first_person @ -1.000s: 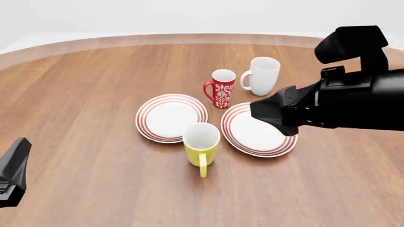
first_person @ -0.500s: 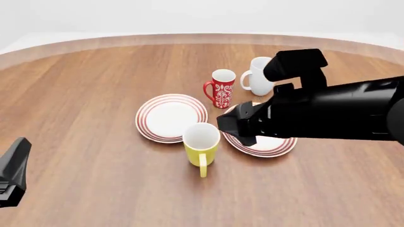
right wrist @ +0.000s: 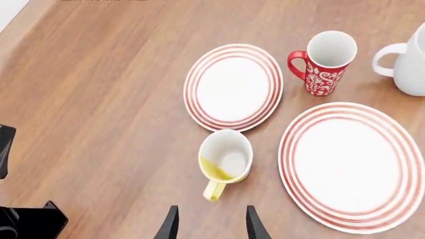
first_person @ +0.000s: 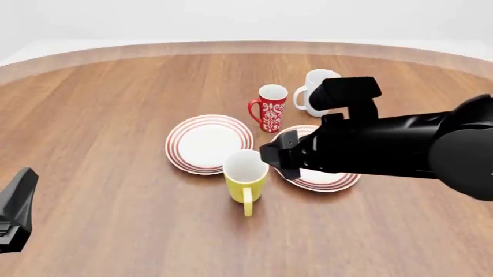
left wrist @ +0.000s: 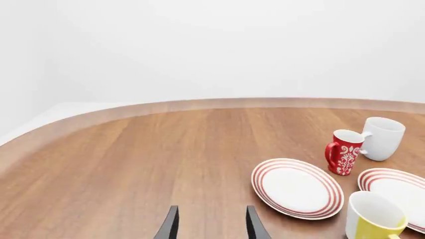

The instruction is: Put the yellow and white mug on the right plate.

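Front view: the right arm reaches in from the right across the wooden surface, its black bulk hanging over the right plate and hiding most of it. The right claw sits at the arm's tip just beside the rim of the yellow and white mug; from here its fingers are too dark to separate, so I cannot tell their gap. The mug stands upright on the bare surface, between the two plates and on their near side, handle pointing toward the camera. The left plate lies just beyond it. The red mug and the white mug stand farther back, the white one partly behind the arm. The left claw rests low at the left edge, well apart from everything; its state cannot be read in this view. Wide open surface lies to the left and near side.

Left wrist view: the left claw shows two dark fingertips spread apart with nothing between them, over bare wood. The surface's curved far edge meets a pale wall.

Right wrist view: the right claw is spread, empty, with the yellow mug just ahead of its tips, apart from them. The right plate is bare. No lettering appears anywhere; the red mug carries only a white ornamental pattern
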Controlling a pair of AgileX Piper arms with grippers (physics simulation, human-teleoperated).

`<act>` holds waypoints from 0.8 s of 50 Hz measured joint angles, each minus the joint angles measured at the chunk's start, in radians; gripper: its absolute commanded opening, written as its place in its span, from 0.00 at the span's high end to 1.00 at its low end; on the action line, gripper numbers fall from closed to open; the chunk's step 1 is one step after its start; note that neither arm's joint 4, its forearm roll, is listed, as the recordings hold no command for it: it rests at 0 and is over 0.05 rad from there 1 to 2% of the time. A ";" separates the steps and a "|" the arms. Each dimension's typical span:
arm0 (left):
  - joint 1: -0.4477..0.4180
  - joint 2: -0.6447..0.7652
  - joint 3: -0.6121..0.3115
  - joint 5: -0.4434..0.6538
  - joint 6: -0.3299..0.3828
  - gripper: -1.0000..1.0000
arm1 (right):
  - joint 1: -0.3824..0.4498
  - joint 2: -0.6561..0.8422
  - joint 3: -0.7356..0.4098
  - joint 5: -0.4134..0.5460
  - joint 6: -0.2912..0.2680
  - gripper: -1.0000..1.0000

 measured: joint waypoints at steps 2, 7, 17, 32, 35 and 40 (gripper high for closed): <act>0.000 0.000 0.000 0.000 0.000 0.00 | -0.001 0.005 0.001 -0.006 0.002 0.00; 0.000 0.000 0.000 0.000 0.000 0.00 | -0.002 0.014 0.003 -0.018 0.006 0.00; 0.000 0.000 0.000 0.000 0.000 0.00 | -0.003 0.024 0.005 -0.031 0.011 0.00; 0.000 0.000 0.000 0.000 0.000 0.00 | 0.009 0.063 0.013 -0.076 0.037 0.00; 0.000 0.000 0.000 0.000 0.000 0.00 | 0.009 0.084 0.027 -0.104 0.052 0.00; 0.000 0.000 0.000 0.000 0.000 0.00 | 0.008 0.116 0.050 -0.148 0.075 0.00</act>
